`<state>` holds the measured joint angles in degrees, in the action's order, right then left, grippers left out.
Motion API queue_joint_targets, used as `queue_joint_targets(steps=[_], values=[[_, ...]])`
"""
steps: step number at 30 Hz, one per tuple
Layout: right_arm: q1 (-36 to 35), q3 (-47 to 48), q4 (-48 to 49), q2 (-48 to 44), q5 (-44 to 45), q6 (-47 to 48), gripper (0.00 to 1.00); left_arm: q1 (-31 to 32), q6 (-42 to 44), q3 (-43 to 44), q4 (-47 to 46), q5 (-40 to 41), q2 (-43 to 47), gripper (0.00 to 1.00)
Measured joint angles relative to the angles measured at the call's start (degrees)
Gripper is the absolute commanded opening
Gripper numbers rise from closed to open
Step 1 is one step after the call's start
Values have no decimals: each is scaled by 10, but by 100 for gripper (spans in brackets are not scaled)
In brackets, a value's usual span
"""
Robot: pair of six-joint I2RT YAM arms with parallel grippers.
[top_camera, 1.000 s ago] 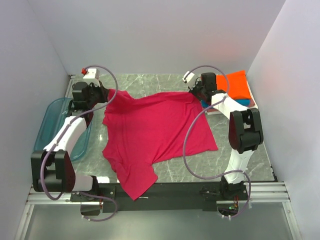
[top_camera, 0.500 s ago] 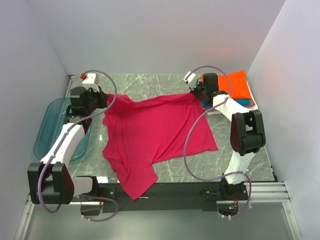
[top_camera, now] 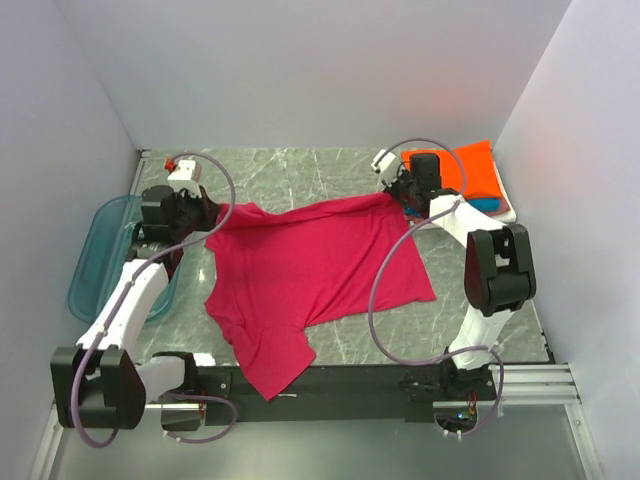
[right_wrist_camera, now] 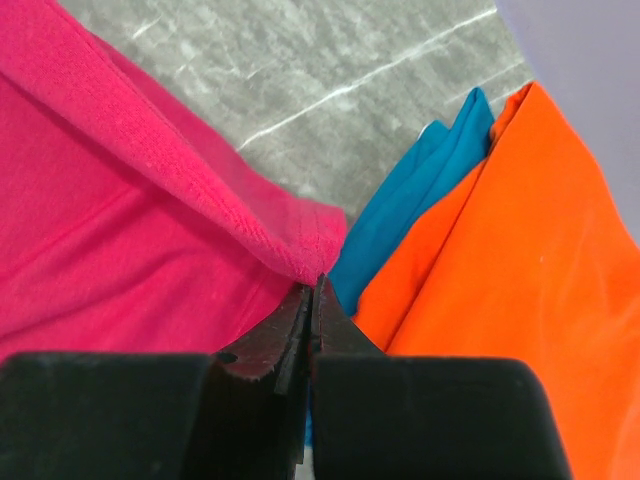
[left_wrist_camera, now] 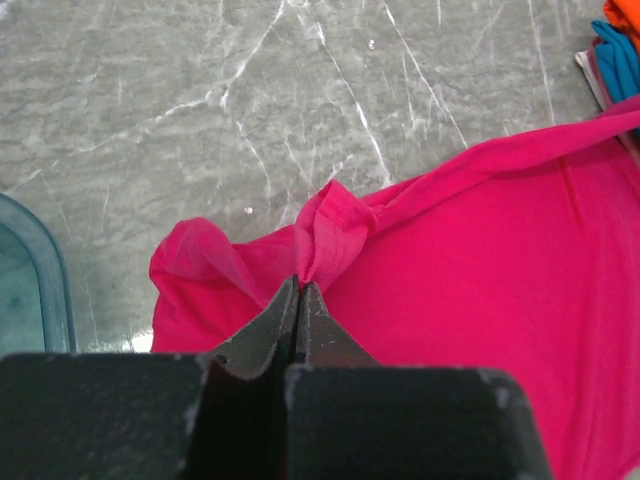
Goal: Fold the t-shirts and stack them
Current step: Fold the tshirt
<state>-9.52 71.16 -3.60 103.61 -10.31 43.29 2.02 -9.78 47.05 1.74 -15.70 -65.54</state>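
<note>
The magenta-red t-shirt (top_camera: 310, 270) lies spread on the marble table, and one sleeve hangs over the near edge. My left gripper (top_camera: 213, 214) is shut on a bunched far-left corner of the t-shirt (left_wrist_camera: 335, 215). My right gripper (top_camera: 399, 198) is shut on the far-right hem corner (right_wrist_camera: 300, 245). The far edge runs taut between the two grippers. Behind the right gripper sits a folded stack at the far right, with the orange t-shirt (top_camera: 472, 168) on top and the teal-blue t-shirt (right_wrist_camera: 420, 195) under it.
A translucent blue tray (top_camera: 92, 245) stands at the left table edge, beside the left arm. White walls enclose the table on three sides. A thin white layer (top_camera: 506, 213) shows at the bottom of the stack.
Both grippers have drawn toward the near side with the t-shirt's far edge, the left one more than the right. The cloth's far edge now lies nearer and straighter.
</note>
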Motion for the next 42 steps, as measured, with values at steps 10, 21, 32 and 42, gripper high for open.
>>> queue_joint_targets(steps=[10, 21, 32, 42], values=[[1, -38, 6, -35, -3, 8, 0, 5, -4, -36, 57, 0, 71, 1], [4, -40, 6, -39, -10, 9, 0, 6, -4, -61, 103, 0, 96, 1], [4, -40, -5, -43, -14, 43, 0, 6, -4, -66, 119, 0, 103, 1], [4, -28, -23, -23, -5, 98, 0, 7, -3, -75, 115, -13, 139, 1]])
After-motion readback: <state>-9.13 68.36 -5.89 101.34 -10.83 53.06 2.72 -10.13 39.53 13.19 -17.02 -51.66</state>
